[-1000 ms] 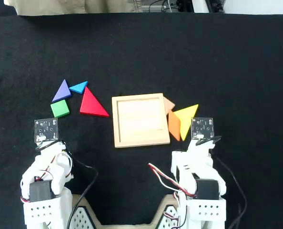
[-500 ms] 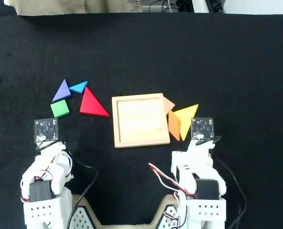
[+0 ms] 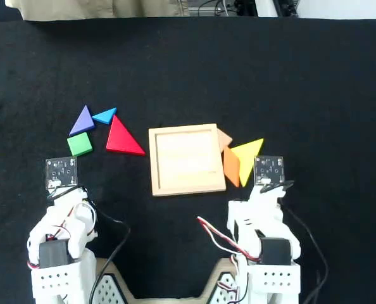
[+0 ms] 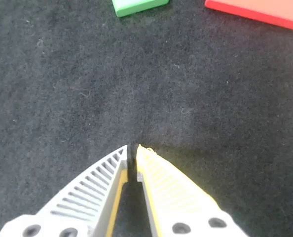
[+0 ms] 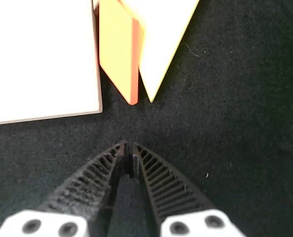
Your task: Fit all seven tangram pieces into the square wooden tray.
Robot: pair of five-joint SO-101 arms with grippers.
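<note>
I see the pale square tray [image 3: 154, 161], with the red triangle [image 3: 120, 139] and green square [image 3: 80, 145] at its 9 o'clock and the orange piece [image 3: 231, 166] and yellow triangle [image 3: 247, 154] at 3. The left tool [image 4: 133, 150] and right tool [image 5: 129, 147] are clenched.

Surface: table [image 3: 238, 69] under black cloth, flat, matte.

Landmark: square wooden tray [image 3: 187, 159], lying flat on the cloth, edges roughly square to the table.

Left of tray:
- red triangle [image 3: 120, 139], nearest, one tip almost at the tray's left edge.
- green square [image 3: 80, 145], left of the red triangle, apart from it.
- purple triangle [image 3: 83, 121], just beyond the green square, farther up the table.
- blue triangle [image 3: 104, 116], small, between the purple and red triangles, close to both.

Right of tray:
- pale tan triangle [image 3: 223, 137], against the far right corner.
- orange parallelogram [image 3: 231, 166], just beside the right edge.
- yellow triangle [image 3: 247, 154], touching the orange parallelogram's outer side.
</note>
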